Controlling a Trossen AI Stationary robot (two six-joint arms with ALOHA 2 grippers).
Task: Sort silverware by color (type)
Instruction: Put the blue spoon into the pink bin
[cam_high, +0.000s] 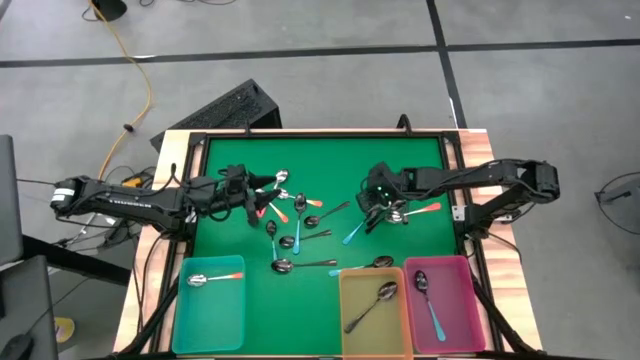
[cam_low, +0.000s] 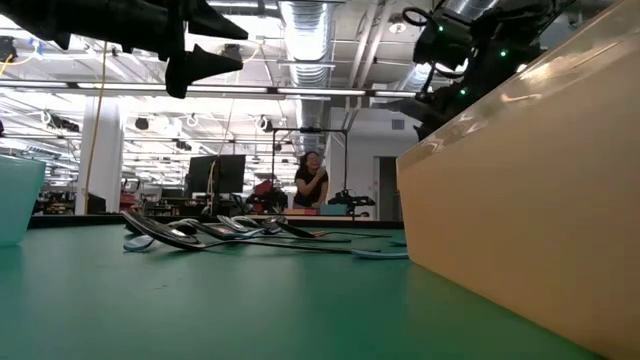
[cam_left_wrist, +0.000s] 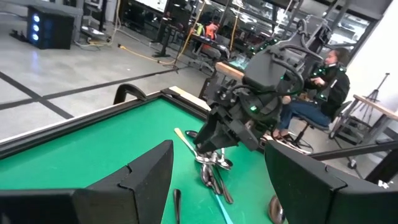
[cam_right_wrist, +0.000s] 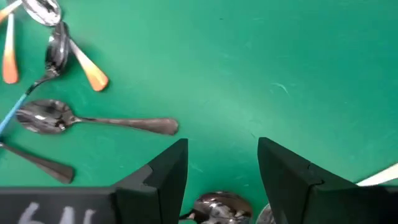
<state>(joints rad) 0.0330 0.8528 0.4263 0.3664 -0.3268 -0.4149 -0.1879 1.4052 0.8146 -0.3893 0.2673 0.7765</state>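
Observation:
Small spoons lie flat on the green mat (cam_high: 320, 165). One loose group (cam_high: 290, 215) is at the centre, with orange, blue and plain metal handles. A smaller cluster (cam_high: 402, 212) lies further right. My left gripper (cam_high: 255, 200) hovers level and open at the left end of the centre group. My right gripper (cam_high: 372, 208) slants down, open, over bare mat beside the right cluster. Nothing is between its fingers (cam_right_wrist: 222, 146). A plain metal spoon (cam_right_wrist: 93, 121) and an orange-handled one (cam_right_wrist: 90, 71) lie beyond it.
Three bins stand along the near edge. The teal bin (cam_high: 205, 310) holds an orange-handled spoon, the yellow bin (cam_high: 350, 320) a dark one, and the pink bin (cam_high: 460, 300) a blue-handled one. A raised frame (cam_high: 320, 135) borders the mat. People sit in the room beyond (cam_left_wrist: 323, 87).

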